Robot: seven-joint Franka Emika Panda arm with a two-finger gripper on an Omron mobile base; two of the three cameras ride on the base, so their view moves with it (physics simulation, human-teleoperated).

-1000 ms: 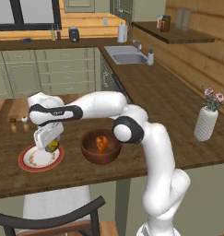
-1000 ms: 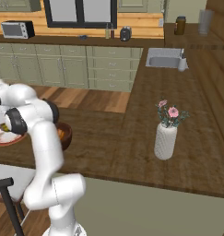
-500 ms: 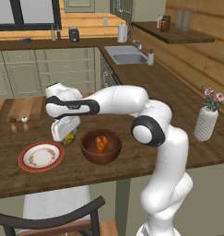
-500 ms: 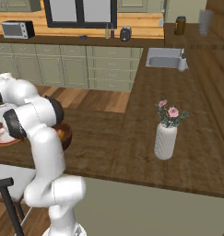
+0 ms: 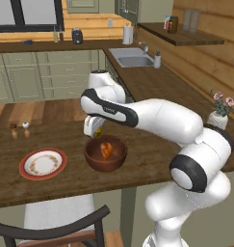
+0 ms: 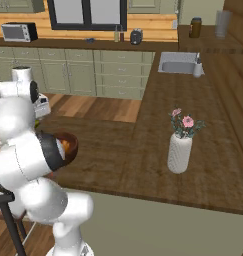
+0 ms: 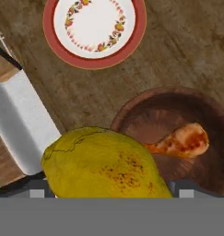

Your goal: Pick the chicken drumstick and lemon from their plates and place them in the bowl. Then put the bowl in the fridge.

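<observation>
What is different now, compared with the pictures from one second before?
The end effector, shut on the lemon, swung from above the red-rimmed plate across to the bowl and now holds the lemon at the bowl's far-left rim. The plate is left bare. Unchanged: the chicken drumstick in the bowl, the plate, the flower vase.

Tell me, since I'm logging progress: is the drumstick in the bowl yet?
In. The drumstick lies inside the bowl; the gripper holds the lemon above it.

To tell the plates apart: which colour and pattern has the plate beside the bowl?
White plate, red-brown rim, ring of small orange-yellow flowers; clearest in the hand view.
</observation>
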